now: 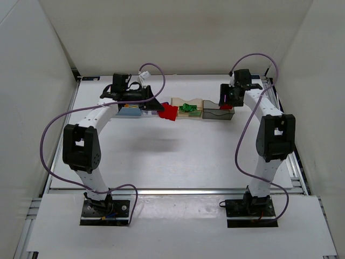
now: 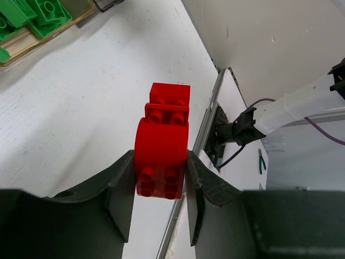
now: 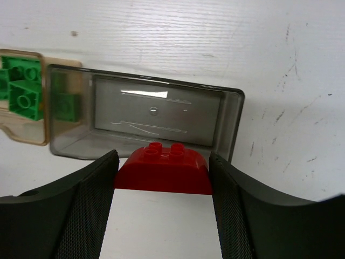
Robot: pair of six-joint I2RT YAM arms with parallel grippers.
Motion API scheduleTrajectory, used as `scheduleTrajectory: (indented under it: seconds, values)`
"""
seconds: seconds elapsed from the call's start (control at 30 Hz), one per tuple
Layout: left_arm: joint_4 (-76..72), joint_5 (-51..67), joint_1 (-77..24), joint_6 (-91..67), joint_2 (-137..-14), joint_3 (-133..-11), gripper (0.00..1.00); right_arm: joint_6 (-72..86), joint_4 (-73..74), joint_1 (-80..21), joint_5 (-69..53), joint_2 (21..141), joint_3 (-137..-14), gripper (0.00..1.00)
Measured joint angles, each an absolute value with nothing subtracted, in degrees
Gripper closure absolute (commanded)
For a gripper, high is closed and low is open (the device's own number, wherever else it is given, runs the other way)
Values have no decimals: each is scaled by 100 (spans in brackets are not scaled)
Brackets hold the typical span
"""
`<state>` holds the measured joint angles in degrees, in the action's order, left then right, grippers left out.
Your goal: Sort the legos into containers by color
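My left gripper (image 2: 160,181) is shut on a red lego cluster (image 2: 161,145) and holds it above the table, just left of the pale orange container (image 1: 190,102) in the top view. Green legos (image 2: 32,16) lie in that container. My right gripper (image 3: 161,164) is shut on a red rounded lego (image 3: 161,172) at the near edge of the smoky grey container (image 3: 145,116), whose inside looks empty. The blue container (image 1: 128,111) stands at the left end of the row, partly under my left arm. The clear container and the yellow and purple legos are partly hidden.
The containers stand in a row across the far middle of the table (image 1: 172,156). White walls enclose the left, back and right sides. A metal rail (image 2: 207,135) runs along the table edge. The right arm (image 2: 302,105) and its cable show in the left wrist view.
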<state>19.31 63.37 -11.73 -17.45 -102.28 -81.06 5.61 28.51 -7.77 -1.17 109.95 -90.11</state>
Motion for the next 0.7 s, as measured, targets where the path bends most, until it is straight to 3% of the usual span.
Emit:
scheduleTrajectory:
  seconds: [0.23, 0.3, 0.4, 0.57, 0.7]
  values:
    - [1933, 6337, -1173, -1743, -10237, -8117, 90, 480, 2790, -676, -84, 11146, -8912, 44]
    - [1931, 6335, -1173, -1741, -10254, -8132, 90, 419, 2746, -676, -150, 11163, -8912, 26]
    - [1938, 6337, -1173, -1743, -10269, -8138, 90, 336, 2646, -676, -355, 11174, -8912, 15]
    - [1938, 6337, -1175, -1750, -10269, -8138, 90, 252, 2526, -676, -714, 11170, -8912, 7]
    - [1900, 6355, -1173, -1793, -10269, -8138, 90, 30, 2532, -670, -1155, 11048, -8912, 13]
